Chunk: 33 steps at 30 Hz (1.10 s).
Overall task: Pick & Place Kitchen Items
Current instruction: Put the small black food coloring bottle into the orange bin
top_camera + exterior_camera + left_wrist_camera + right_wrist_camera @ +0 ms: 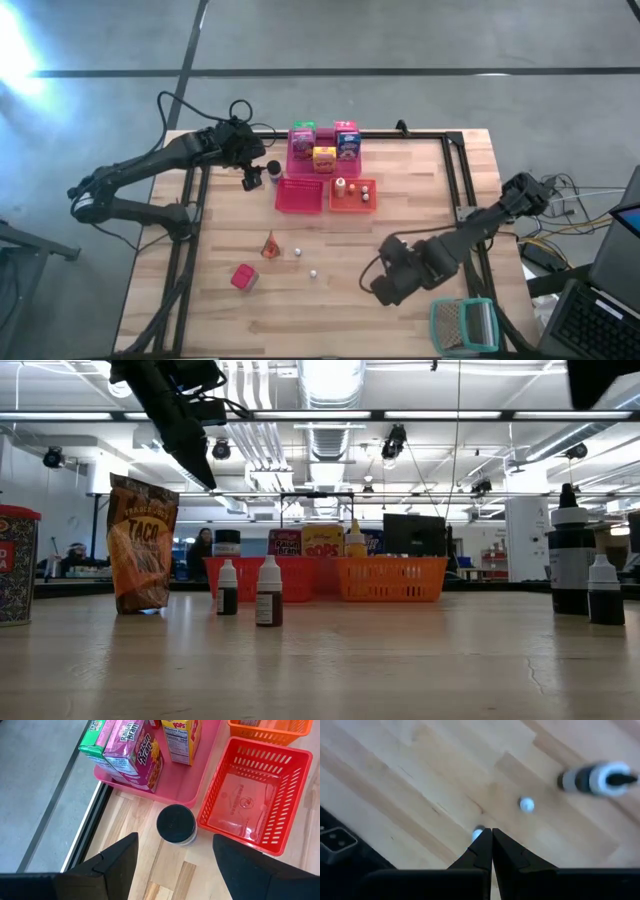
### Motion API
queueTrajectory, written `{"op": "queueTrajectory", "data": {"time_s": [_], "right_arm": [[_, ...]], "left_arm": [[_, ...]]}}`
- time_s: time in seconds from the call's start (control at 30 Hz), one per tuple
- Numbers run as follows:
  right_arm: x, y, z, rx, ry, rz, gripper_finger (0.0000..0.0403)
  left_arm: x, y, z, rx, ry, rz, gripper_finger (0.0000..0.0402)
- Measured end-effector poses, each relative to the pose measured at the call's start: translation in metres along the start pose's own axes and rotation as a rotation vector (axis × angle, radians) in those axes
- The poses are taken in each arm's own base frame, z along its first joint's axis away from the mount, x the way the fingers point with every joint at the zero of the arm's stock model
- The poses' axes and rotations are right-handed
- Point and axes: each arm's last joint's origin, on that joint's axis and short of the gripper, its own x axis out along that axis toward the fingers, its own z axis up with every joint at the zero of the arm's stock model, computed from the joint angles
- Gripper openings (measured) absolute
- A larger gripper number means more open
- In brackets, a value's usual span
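My left gripper (250, 178) hangs open above the table's far left. Its fingers (120, 855) stand apart on either side of a small black-lidded jar (176, 824), which stands on the wood between the pink tray (190, 795) and the red basket (250, 805). They do not touch the jar. The tray holds several cartons, among them a pink one (135, 755) and a green one (95, 742). My right gripper (491, 831) is shut and empty over the near right of the table (385, 285). Below it stand two white-capped pieces (526, 804) and a dark bottle (595, 779).
An orange basket (352, 193) with little bottles stands right of the red basket. A taco bag (270, 245), a red can (243, 277) and two tiny bottles (297, 253) stand mid-table. A teal-framed mesh thing (463, 325) lies at the near right corner.
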Motion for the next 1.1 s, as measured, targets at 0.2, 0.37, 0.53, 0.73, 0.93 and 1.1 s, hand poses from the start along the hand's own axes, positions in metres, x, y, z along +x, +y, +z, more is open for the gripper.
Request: {"op": "queueTrajectory", "data": {"time_s": [0.2, 0.37, 0.53, 0.73, 0.93, 1.1], "right_arm": [[0.025, -0.014, -0.011, 0.185, 0.047, -0.098, 0.0017], [0.047, -0.025, -0.013, 0.278, 0.066, -0.142, 0.0055], [0.063, -0.027, -0.012, 0.325, 0.068, -0.1, 0.0102], [0.079, -0.036, -0.011, 0.383, 0.062, -0.116, 0.0146], [0.086, -0.035, -0.006, 0.384, 0.064, -0.074, 0.0165], [0.09, -0.039, -0.002, 0.391, 0.06, -0.093, 0.0168]], "left_arm": [[0.0, 0.0, 0.0, 0.0, 0.0, 0.0, 0.0262], [0.0, 0.0, 0.0, 0.0, 0.0, 0.0, 0.0262], [0.0, 0.0, 0.0, 0.0, 0.0, 0.0, 0.0262], [0.0, 0.0, 0.0, 0.0, 0.0, 0.0, 0.0262], [0.0, 0.0, 0.0, 0.0, 0.001, 0.0, 0.0262], [0.0, 0.0, 0.0, 0.0, 0.0, 0.0, 0.0262]]}}
